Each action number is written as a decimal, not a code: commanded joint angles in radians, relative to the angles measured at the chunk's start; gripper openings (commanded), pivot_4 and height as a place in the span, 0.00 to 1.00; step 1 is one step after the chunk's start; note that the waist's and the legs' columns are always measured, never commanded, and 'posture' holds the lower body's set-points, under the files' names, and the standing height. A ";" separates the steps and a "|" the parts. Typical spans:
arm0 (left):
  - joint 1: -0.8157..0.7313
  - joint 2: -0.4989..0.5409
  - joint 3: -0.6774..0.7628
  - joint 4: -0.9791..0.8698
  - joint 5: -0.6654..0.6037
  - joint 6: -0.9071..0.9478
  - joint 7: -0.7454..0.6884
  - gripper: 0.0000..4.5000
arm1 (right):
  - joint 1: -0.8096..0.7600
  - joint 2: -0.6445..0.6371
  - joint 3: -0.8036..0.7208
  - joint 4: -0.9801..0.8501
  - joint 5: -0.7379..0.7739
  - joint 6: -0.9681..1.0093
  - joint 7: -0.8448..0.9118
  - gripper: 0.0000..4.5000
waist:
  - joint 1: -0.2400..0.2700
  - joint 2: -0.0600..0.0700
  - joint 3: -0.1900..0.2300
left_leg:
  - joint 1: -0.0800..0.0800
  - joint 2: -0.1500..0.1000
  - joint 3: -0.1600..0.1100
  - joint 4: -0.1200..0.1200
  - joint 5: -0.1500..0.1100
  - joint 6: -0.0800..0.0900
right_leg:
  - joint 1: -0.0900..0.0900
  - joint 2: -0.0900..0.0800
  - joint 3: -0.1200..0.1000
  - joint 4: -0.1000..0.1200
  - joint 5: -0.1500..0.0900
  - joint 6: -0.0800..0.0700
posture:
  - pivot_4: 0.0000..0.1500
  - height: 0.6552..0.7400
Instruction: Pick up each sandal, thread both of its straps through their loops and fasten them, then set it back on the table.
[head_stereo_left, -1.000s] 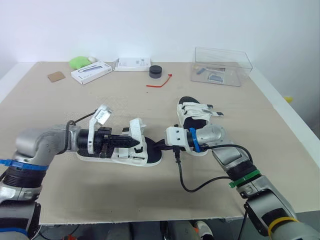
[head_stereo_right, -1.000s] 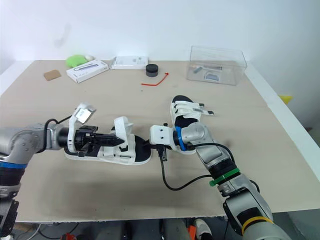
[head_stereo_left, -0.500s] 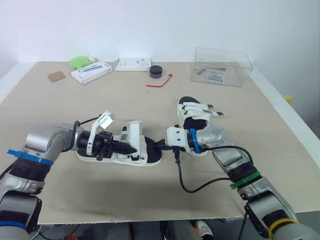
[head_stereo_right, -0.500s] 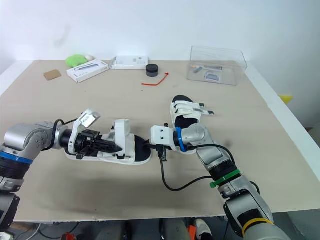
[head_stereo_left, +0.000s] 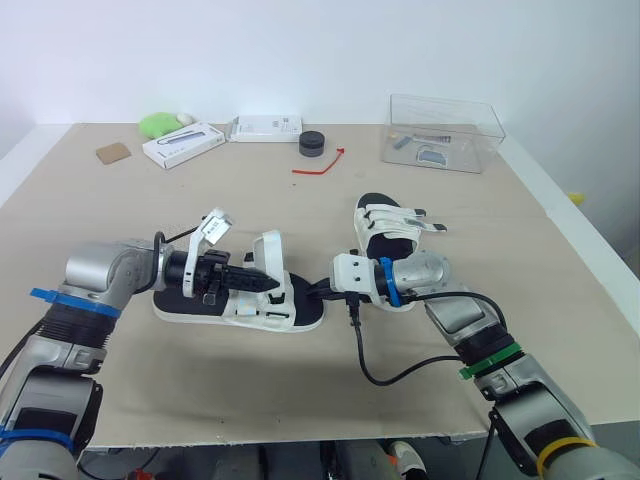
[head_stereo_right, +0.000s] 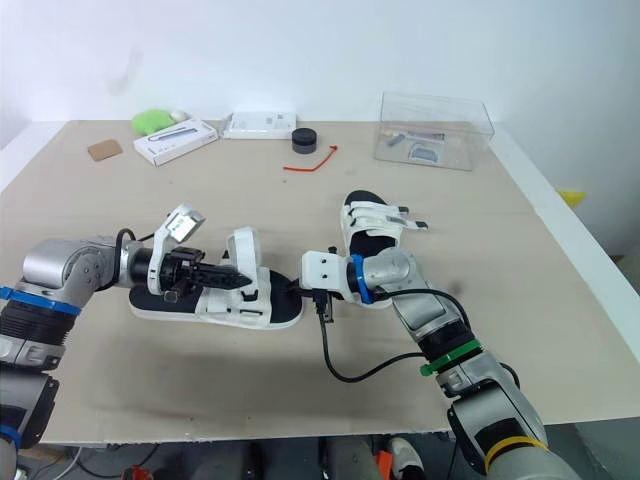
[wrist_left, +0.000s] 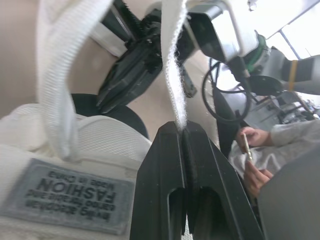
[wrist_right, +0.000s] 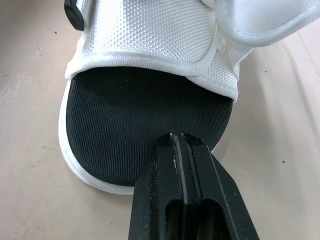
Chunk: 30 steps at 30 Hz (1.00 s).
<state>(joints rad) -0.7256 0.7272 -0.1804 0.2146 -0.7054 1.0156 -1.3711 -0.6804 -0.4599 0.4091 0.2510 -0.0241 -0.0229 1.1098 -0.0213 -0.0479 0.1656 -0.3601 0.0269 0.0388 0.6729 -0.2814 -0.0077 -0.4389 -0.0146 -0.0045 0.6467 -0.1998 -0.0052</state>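
The near sandal (head_stereo_left: 190, 310) lies flat on the bench (head_stereo_left: 200, 390), with its toe toward the robot's right. The left claw (wrist_left: 182, 131) reaches in over the heel end of this sandal. Its fingers are pressed together on the tip of a white strap (wrist_left: 172, 70), pinching it. The strap stands up from the middle of the sandal. The right claw (wrist_right: 178, 137) is at the toe end of the sandal. Its fingers are pressed together with nothing between them. Their tips are on or just over the black inside of the toe, and I cannot tell if they touch it.

I think the job now is to get this strap through its loop. The left claw should grip tight near the tip so the end does not flop. The right claw should push the toe down so the sandal does not slide. Then the pull should be slow and straight toward the loop. I cannot see clearly where the loop is.

The second sandal (head_stereo_left: 390, 225) sits just past the toe of the near sandal, with straps lying across it. Far beyond the near sandal are a red tie (head_stereo_left: 320, 165) and a clear box (head_stereo_left: 440, 130).
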 joint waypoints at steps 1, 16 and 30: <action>0.004 0.029 -0.016 -0.047 0.006 0.020 -0.048 0.01 | 0.008 -0.016 0.007 0.039 -0.040 0.022 -0.003 0.00 | 0.000 0.000 0.000 | 0.000 0.000 0.000 0.000 0.000 0.000 | 0.000 0.000 0.000 0.000 0.000 0.000 | 1.00 1.00; -0.002 0.031 -0.087 -0.029 0.103 -0.025 -0.085 0.01 | 0.006 -0.013 0.008 0.044 -0.043 0.021 -0.011 0.00 | 0.000 0.000 0.000 | 0.000 0.000 0.000 0.000 0.000 0.000 | 0.000 0.000 0.000 0.000 0.000 0.000 | 1.00 1.00; -0.095 0.006 0.004 0.044 0.065 0.013 -0.099 0.01 | 0.008 -0.010 0.012 0.041 -0.045 0.017 -0.015 0.00 | 0.000 0.000 0.000 | 0.000 0.000 0.000 0.000 0.000 0.000 | 0.000 0.001 0.000 0.000 0.000 0.000 | 1.00 1.00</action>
<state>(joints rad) -0.8020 0.7355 -0.1977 0.2612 -0.6381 1.0276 -1.4699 -0.6819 -0.4589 0.4121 0.2576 -0.0242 -0.0237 1.1046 -0.0215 -0.0479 0.1656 -0.3601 0.0268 0.0388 0.6731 -0.2812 -0.0074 -0.4389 -0.0137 -0.0044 0.6467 -0.1995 -0.0053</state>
